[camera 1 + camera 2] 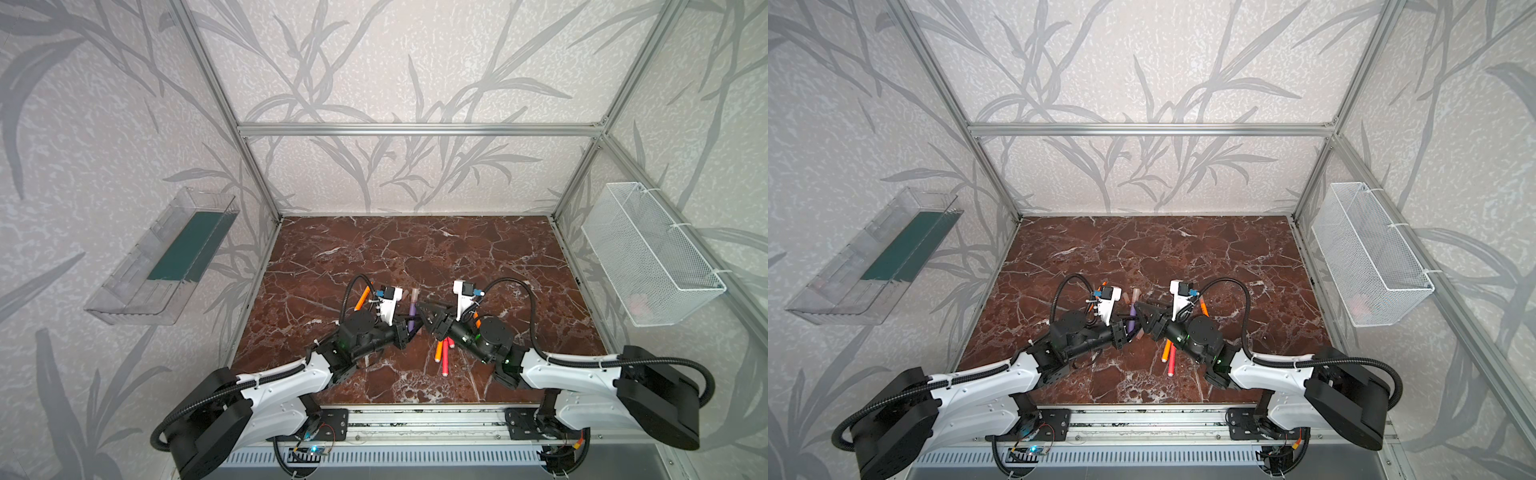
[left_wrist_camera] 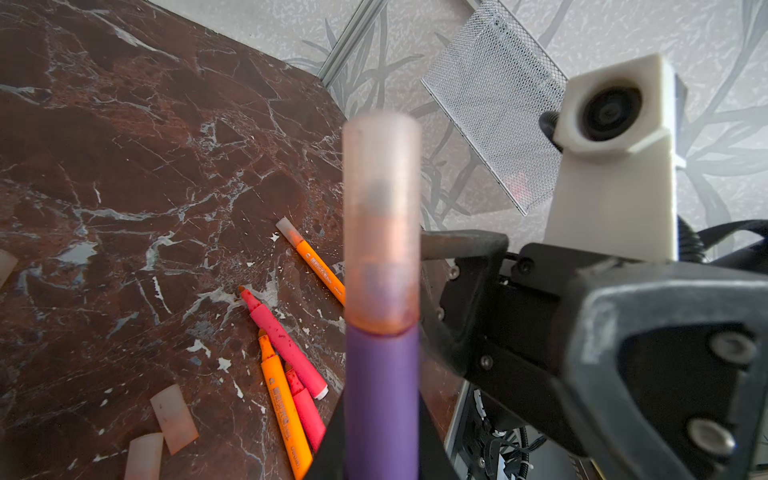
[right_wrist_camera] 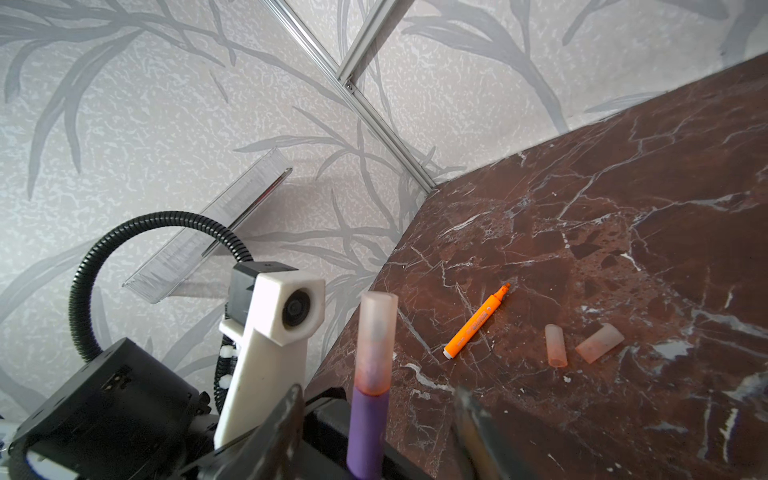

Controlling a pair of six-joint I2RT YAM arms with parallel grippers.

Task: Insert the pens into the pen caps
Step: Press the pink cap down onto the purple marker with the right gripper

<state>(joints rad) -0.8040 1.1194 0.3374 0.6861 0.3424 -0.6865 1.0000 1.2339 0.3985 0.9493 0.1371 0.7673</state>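
Note:
A purple pen (image 2: pixel 381 395) wears a translucent pinkish cap (image 2: pixel 381 220), and my left gripper (image 2: pixel 381 451) is shut on its barrel. In both top views this pen (image 1: pixel 411 316) stands tilted between the two grippers at mid-table. My right gripper (image 3: pixel 378 424) is open, one finger (image 3: pixel 282 419) on each side of the capped purple pen (image 3: pixel 368 432), clear of it. On the table lie an orange pen (image 2: pixel 286 415), two red-pink pens (image 2: pixel 282 345), and a capped orange pen (image 2: pixel 318 268). Another uncapped orange pen (image 3: pixel 476 322) lies near two loose caps (image 3: pixel 556 345). Two more loose caps (image 2: pixel 174 417) lie on the marble.
A white wire basket (image 1: pixel 652 253) hangs on the right wall and a clear plastic tray (image 1: pixel 166 257) on the left wall. Aluminium frame posts border the brown marble table (image 1: pixel 415 249). The two wrists stand close together at mid-table.

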